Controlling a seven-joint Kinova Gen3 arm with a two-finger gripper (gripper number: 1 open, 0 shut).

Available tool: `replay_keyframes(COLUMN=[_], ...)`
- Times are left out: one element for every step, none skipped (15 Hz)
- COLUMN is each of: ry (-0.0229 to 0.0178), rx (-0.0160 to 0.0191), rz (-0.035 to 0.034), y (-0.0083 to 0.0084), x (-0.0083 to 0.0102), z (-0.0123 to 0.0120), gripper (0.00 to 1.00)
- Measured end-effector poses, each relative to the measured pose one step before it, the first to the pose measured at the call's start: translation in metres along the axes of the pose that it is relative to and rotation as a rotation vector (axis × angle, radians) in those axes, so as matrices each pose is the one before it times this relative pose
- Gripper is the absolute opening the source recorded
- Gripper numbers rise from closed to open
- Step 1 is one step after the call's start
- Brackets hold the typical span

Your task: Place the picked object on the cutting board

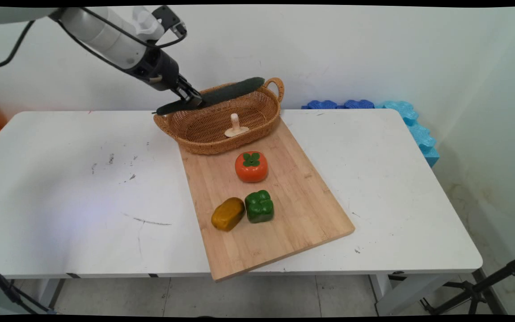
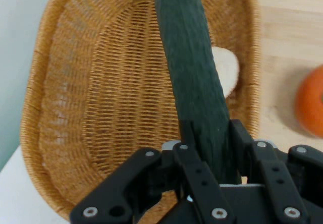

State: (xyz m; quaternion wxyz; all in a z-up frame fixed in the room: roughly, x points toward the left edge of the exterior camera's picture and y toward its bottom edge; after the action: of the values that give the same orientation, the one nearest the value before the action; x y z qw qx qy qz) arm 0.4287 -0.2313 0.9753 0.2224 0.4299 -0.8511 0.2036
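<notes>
My gripper [image 1: 193, 100] is shut on a long dark green cucumber [image 1: 221, 94] and holds it in the air above a wicker basket [image 1: 204, 145], near its left rim. In the hand view the cucumber [image 2: 194, 82] runs up from between the fingers [image 2: 187, 143] across the basket [image 2: 101, 108]. A pale mushroom [image 1: 236, 127] lies inside the basket, and the cucumber partly hides the mushroom [image 2: 227, 72] in the hand view.
The basket's near end rests on a wooden cutting board [image 1: 293, 205]. On the board stand an orange persimmon [image 1: 251, 166], a green bell pepper [image 1: 259, 206] and a yellow-brown potato [image 1: 228, 214]. Blue foam blocks [image 1: 400, 116] lie behind the table [image 1: 83, 188] at the right.
</notes>
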Motion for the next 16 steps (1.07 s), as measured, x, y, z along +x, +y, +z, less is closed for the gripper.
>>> replay_keyframes(ry=[0.00256, 0.00205, 0.00067, 0.0013, 0.0007, 0.00022, 0.00033, -0.00036, 0.00017, -0.00051, -0.00197, -0.00147, -0.00258, -0.00205, -0.00394, -0.00262], rx=[-0.01226, -0.01083, -0.00735, -0.01043, -0.01168, -0.01119, -0.00684, -0.0044, -0.0045, -0.00251, -0.00278, -0.00181, -0.00107, -0.00045, 0.0003, 0.00032], rz=[0.01219, 0.01153, 0.0078, 0.01169, 0.01344, 0.01248, 0.00793, 0.00514, 0.00601, 0.00389, 0.00382, 0.00234, 0.00262, 0.00112, 0.00146, 0.00065], y=[0.00594, 0.00551, 0.00386, 0.00594, 0.007, 0.007, 0.00524, 0.00336, 0.0043, 0.00267, 0.00348, 0.00213, 0.00252, 0.00149, 0.00173, 0.00093], x=[-0.00294, -0.00207, -0.0015, -0.00222, -0.00231, -0.00179, -0.00145, -0.00085, -0.00094, -0.00064, -0.00131, -0.00081, -0.00124, -0.00099, -0.00177, -0.00118], z=[-0.00587, -0.00377, -0.00214, -0.0024, -0.00169, -0.00019, 0.00062, 0.00084, 0.00182, 0.00155, 0.00331, 0.00244, 0.0041, 0.00285, 0.00462, 0.00307], gripper=[0.0, 0.0, 0.0, 0.0, 0.0, 0.0, 0.0, 0.0, 0.0, 0.0, 0.0, 0.0, 0.0, 0.0, 0.0, 0.0])
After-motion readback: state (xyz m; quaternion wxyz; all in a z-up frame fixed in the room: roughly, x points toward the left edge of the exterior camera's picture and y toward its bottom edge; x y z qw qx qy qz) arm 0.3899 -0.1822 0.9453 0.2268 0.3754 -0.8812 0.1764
